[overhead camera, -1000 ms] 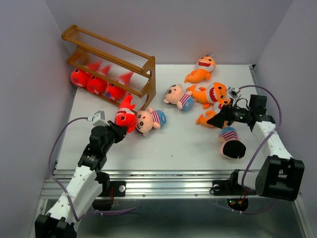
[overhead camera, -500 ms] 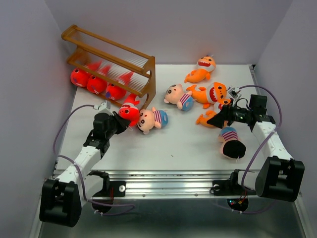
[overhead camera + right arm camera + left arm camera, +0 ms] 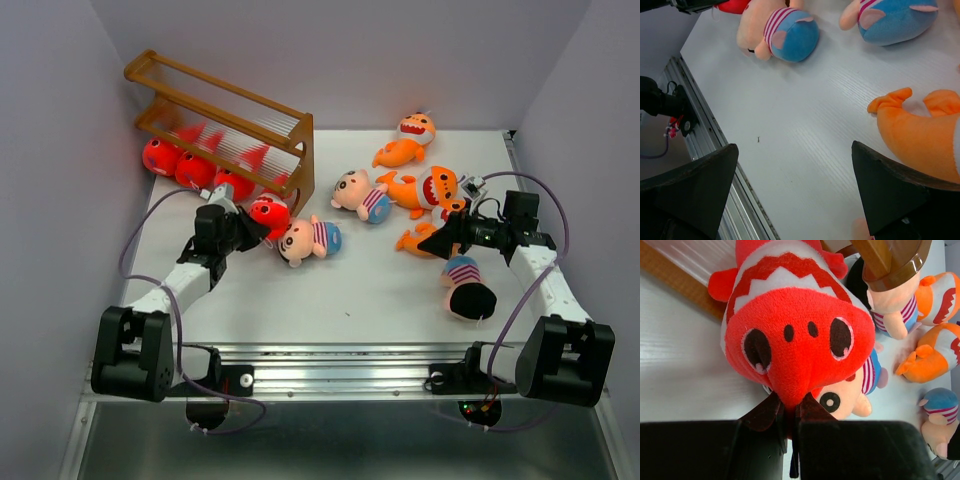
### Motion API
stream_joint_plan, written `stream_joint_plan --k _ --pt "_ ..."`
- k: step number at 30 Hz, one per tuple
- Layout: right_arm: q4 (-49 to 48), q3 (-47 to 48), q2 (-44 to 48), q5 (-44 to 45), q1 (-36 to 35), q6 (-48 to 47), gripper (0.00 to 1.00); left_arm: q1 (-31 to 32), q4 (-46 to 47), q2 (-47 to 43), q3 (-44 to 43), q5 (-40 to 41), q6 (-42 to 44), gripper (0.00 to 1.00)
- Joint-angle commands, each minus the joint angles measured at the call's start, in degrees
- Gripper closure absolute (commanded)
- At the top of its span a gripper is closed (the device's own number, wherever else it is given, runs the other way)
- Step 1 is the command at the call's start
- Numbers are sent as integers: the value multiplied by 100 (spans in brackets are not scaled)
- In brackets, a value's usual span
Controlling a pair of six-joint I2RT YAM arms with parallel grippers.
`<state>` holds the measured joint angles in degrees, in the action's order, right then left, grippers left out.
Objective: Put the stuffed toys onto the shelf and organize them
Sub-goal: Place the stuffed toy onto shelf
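Clenched on only a thin pinch of the red plush shark, which sits just beside the end panel of the brown wooden slatted shelf, the left gripper may lose it if it snags there; the right gripper hangs wide open, empty.

orange shark cropped at edge, boy toy half hidden

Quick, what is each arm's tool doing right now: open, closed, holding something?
Left tool: closed on the red shark.
Right tool: open, holding nothing.
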<state>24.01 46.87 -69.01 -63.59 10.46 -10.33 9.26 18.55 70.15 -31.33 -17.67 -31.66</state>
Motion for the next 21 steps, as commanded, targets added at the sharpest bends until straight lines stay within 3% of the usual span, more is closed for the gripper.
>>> stream_joint_plan --k 1,21 --pt "-63 15 116 -30 35 -92 0 -38 624 288 -504 -254 143 100" --pt "-63 15 46 49 35 -127 0 -73 1186 1862 -1226 -219 -7 100"
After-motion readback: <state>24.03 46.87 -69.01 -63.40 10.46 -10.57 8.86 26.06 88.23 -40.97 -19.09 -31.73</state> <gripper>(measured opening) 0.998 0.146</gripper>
